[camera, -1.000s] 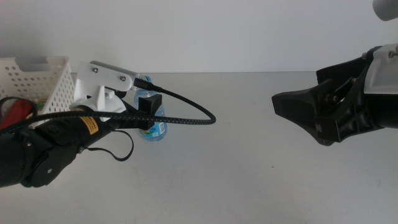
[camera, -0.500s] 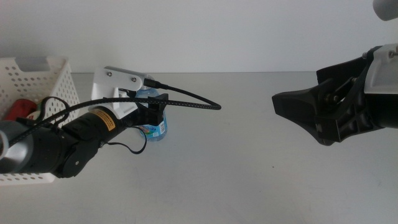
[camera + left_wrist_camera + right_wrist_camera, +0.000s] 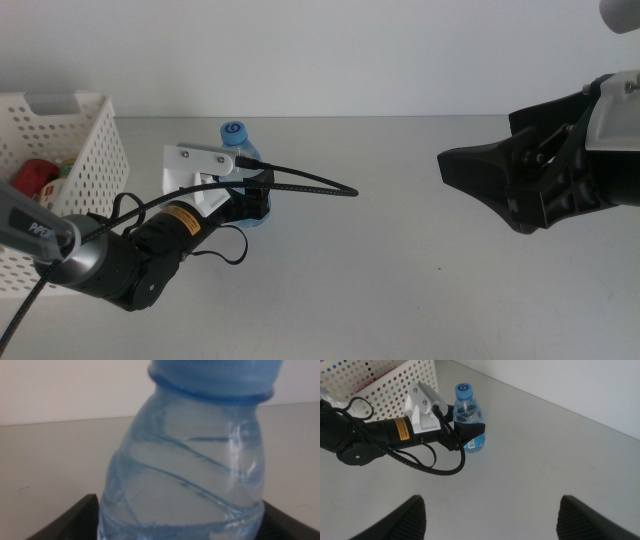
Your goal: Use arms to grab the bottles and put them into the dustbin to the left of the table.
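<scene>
Water bottle (image 3: 240,160) upright on table (image 3: 400,250), clasped between left hand (image 3: 250,200) jaws; right hand (image 3: 470,175) spread wide.

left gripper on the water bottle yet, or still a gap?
Touching: the left wrist view shows the left gripper with both jaws pressed against the water bottle.

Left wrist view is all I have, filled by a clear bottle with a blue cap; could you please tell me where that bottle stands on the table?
Observer: The water bottle stands upright on the table, just right of the white dustbin.
Operator: Is the left gripper around it?
Observer: Yes, the left gripper straddles its lower body, label partly covered.
Operator: And the right arm?
Observer: The right gripper hangs open above the table's right side, well apart.
</scene>
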Motion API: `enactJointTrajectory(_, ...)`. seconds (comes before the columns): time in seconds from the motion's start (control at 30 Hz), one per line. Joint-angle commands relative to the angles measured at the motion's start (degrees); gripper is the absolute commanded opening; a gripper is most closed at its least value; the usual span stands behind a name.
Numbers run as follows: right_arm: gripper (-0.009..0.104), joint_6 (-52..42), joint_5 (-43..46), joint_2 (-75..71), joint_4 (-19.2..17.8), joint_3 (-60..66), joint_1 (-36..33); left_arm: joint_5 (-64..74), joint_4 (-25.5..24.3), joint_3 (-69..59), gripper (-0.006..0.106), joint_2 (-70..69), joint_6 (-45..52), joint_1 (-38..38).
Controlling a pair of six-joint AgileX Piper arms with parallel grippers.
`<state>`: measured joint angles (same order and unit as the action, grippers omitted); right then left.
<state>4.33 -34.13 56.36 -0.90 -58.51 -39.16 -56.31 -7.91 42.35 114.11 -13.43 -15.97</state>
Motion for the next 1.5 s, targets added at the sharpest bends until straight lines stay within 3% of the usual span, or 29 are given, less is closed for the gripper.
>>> enactJointTrajectory(0.0,0.067,-0.73,3.61,-0.7,-0.42,-1.61,0.26,-6.26,1.48,1.26,0.082,-1.89,0.39,0.1)
enactJointTrajectory(0.07,0.067,-0.73,3.61,-0.7,-0.42,-1.61,0.26,-6.21,-0.34,1.26,0.07,-1.9,0.39,0.1)
enactJointTrajectory(0.23,0.067,-0.73,3.61,-0.7,-0.42,-1.61,0.26,-5.06,-5.41,1.26,0.021,-2.88,0.12,0.1)
enactJointTrajectory(0.33,0.067,-0.73,3.61,-0.7,-0.42,-1.61,0.26,0.5,-6.46,1.18,-0.001,-6.03,-2.01,0.1)
enactJointTrajectory(0.73,0.067,-0.73,3.61,-0.7,-0.42,-1.61,0.26,26.17,-6.03,1.51,-0.002,-32.41,-2.1,0.13)
enactJointTrajectory(1.0,0.067,-0.73,3.61,-0.7,-0.42,-1.61,0.26,69.33,-5.41,17.3,-0.002,-43.63,-0.41,8.3)
enactJointTrajectory(1.23,0.067,-0.73,3.61,-0.7,-0.42,-1.61,0.26,95.36,2.08,33.47,-0.002,-41.22,18.57,22.7)
enactJointTrajectory(1.47,0.067,-0.73,3.61,-0.7,-0.42,-1.61,0.26,102.33,10.84,39.26,-0.002,-32.88,27.79,31.73)
